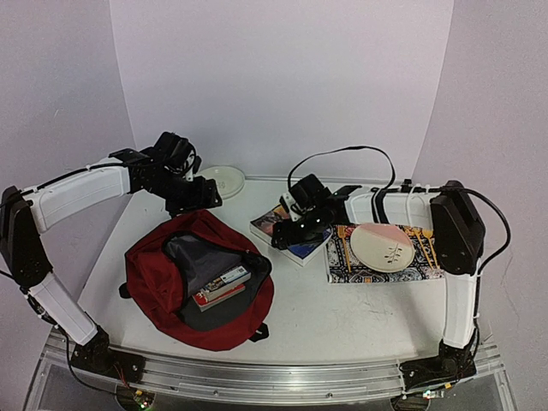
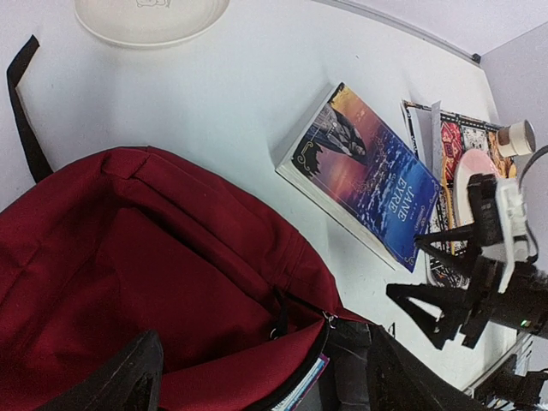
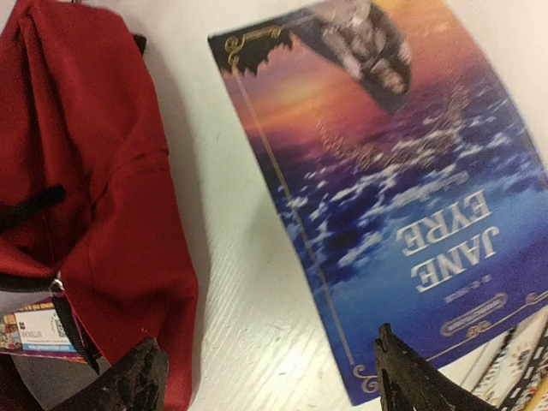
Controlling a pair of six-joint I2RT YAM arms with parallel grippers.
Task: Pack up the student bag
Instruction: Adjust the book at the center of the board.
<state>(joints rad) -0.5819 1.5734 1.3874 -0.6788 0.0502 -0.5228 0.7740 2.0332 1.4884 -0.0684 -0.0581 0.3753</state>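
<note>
Your right claw (image 3: 267, 342) stands wide open and empty over the Jane Eyre book (image 3: 385, 171), mid-frame in the top view. Your left claw (image 2: 264, 342) is spread wide too, holding nothing, above the student bag (image 1: 163, 274), which lies unzipped at lower left with books (image 1: 221, 285) inside.

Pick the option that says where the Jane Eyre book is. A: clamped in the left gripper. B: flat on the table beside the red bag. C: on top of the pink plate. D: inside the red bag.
B: the Jane Eyre book lies flat on the white table, with bare tabletop between it and the red bag.
</note>
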